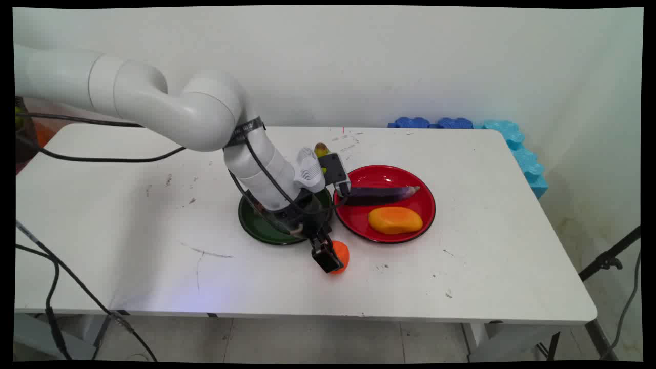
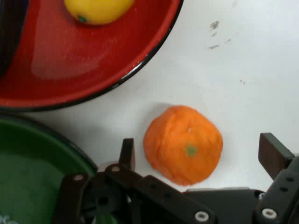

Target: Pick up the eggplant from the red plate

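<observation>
The claw (image 2: pixel 198 156) is low over the desk (image 1: pixel 128 230), fingers (image 2: pixel 127 154) spread either side of an orange (image 2: pixel 183 143) without touching it. The orange sits at 6 o'clock from the gap between the green plate (image 1: pixel 256 228) and red plate (image 1: pixel 425 205).

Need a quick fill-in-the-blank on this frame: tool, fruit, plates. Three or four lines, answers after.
1. The tool is open, one finger on either side of the ____ fruit on the table.
2. The eggplant and the mango lie on the ____ plate.
3. The orange rests on the white table, in front of the gap between the red plate and the ____ plate.

Missing words: orange; red; green
</observation>
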`<state>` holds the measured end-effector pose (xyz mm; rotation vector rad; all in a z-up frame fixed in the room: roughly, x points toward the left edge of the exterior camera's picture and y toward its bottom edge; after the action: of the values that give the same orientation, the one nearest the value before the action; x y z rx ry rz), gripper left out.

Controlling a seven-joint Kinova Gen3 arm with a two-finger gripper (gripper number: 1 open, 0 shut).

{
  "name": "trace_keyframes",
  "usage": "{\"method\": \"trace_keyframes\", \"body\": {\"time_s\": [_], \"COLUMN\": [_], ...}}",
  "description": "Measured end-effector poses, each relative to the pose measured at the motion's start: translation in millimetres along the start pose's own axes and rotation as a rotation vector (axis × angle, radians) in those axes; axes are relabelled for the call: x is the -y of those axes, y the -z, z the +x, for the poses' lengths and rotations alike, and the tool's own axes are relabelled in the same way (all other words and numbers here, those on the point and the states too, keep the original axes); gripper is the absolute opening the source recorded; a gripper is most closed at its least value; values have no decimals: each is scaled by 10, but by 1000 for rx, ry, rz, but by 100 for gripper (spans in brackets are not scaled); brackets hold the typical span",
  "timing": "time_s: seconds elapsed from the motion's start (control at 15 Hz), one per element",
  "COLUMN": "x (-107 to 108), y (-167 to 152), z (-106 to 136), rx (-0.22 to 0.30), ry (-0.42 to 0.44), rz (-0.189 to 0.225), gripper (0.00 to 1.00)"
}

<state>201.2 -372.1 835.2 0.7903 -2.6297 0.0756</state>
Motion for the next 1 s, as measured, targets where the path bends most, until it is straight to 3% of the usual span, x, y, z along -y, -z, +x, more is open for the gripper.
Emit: {"method": "trace_keyframes", "body": {"time_s": [0.33, 0.47, 0.67, 1.0], "x": [17, 98, 286, 783], "y": [164, 262, 348, 286], "z": [219, 356, 586, 1047], "rx": [-14, -10, -13, -27], "ry": [-45, -72, -86, -84], "rz": [20, 45, 82, 134], "gripper": [100, 100, 100, 100]}}
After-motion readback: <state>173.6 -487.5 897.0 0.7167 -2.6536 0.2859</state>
